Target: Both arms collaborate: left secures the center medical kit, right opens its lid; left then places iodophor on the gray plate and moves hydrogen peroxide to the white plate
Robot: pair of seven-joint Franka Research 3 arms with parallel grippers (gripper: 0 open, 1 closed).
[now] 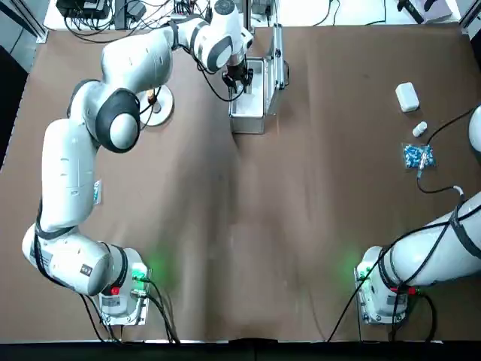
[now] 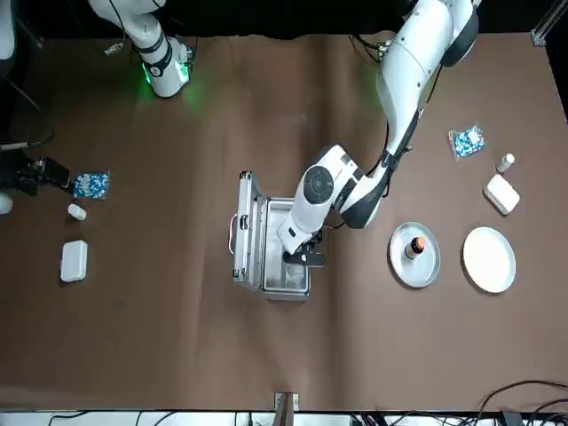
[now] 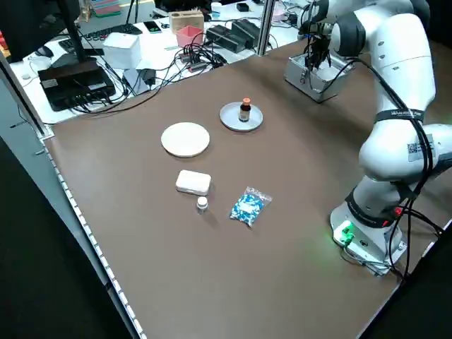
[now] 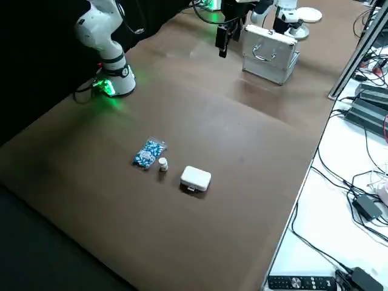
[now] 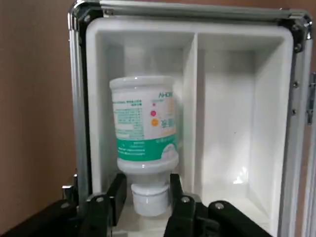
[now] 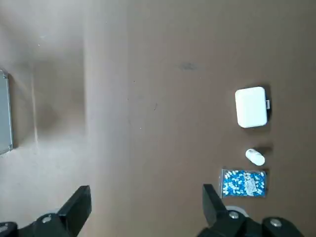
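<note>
The medical kit (image 1: 248, 120) stands open at the far middle of the table, its lid (image 2: 244, 226) raised upright. My left gripper (image 5: 149, 197) reaches down into the case (image 2: 284, 284). Its open fingers sit close on either side of the cap of the hydrogen peroxide (image 5: 143, 123), a white bottle with a green label lying in one compartment. The other compartment holds nothing. The brown iodophor (image 2: 414, 248) stands on the gray plate (image 2: 413, 271). Beside it lies the bare white plate (image 2: 489, 259). My right gripper (image 6: 145, 207) hangs open, high over the table's right part.
On the right lie a small white box (image 1: 406, 96), a white vial (image 1: 419, 129) and a blue pill packet (image 1: 418, 156). A like box (image 3: 193, 182), vial (image 3: 202, 204) and packet (image 3: 248, 205) lie on the left. Cables and gear crowd the far edge.
</note>
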